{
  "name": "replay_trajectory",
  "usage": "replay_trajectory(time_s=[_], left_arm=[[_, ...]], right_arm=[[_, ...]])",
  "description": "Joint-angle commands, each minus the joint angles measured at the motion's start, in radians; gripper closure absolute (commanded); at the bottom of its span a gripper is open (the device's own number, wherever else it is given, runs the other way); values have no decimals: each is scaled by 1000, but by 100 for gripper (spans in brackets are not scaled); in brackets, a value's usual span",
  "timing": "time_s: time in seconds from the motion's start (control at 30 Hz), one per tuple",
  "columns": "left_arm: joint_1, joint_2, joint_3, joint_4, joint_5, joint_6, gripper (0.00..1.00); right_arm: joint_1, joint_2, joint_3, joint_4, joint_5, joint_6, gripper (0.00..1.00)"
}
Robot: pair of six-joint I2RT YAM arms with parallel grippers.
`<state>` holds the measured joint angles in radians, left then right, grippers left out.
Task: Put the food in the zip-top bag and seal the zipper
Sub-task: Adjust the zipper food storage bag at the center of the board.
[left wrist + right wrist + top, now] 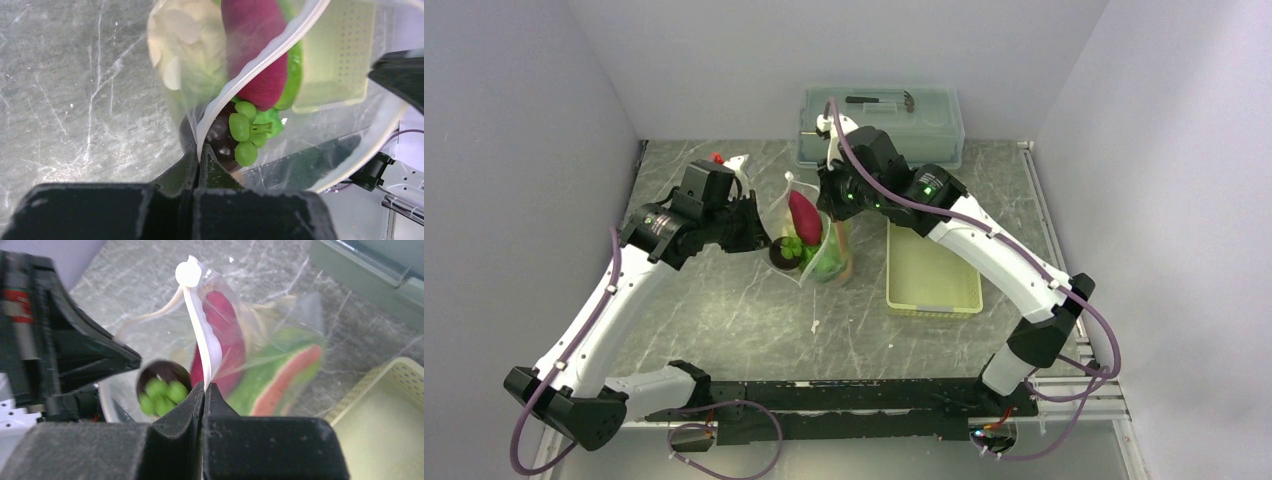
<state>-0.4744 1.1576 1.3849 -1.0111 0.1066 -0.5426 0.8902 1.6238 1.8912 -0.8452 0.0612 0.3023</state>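
My left fingers [182, 175] are together, pinched on the zipper [260, 60] midway along one side of the mouth of the bag [175, 80]. My right fingers [185, 412] are together too, clamped on the white strip on the opposite side. From them it rises wavy to a round white tab [189, 274]. From the tab a second strand curves off toward my left arm, so the mouth gapes and is not sealed.

The bag hangs between my two wrists, mouth turned sideways, over the middle of the counter [724, 310]. I cannot tell if its bottom touches the counter.

The food is inside. The root [255, 50] lies long against the strip. The grapes [242, 132] sit on the dark piece [220, 142], right by my left fingertips. The watermelon slice [282, 377] is deeper in, blurred behind the plastic, rind outward. More green shows beside the root, but I cannot tell what it is.

The tray [891, 270] is just to the right of the bag, under my right forearm. The box [884, 125] is at the back wall, lid on, well behind the bag. A small white scrap [814, 325] lies on the counter in front of the bag.
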Motion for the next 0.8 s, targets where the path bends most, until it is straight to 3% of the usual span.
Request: replay_trajectory(time_s=[0.0, 0.2, 0.77], left_arm=[[3, -25, 19, 11, -33, -7, 100], [4, -29, 35, 5, -42, -6, 100], [4, 29, 31, 21, 45, -2, 100]], right_arm=[[-7, -37, -70, -10, 54, -26, 100], [-17, -91, -180, 22, 60, -12, 100], [-25, -99, -216, 126, -105, 35, 100]])
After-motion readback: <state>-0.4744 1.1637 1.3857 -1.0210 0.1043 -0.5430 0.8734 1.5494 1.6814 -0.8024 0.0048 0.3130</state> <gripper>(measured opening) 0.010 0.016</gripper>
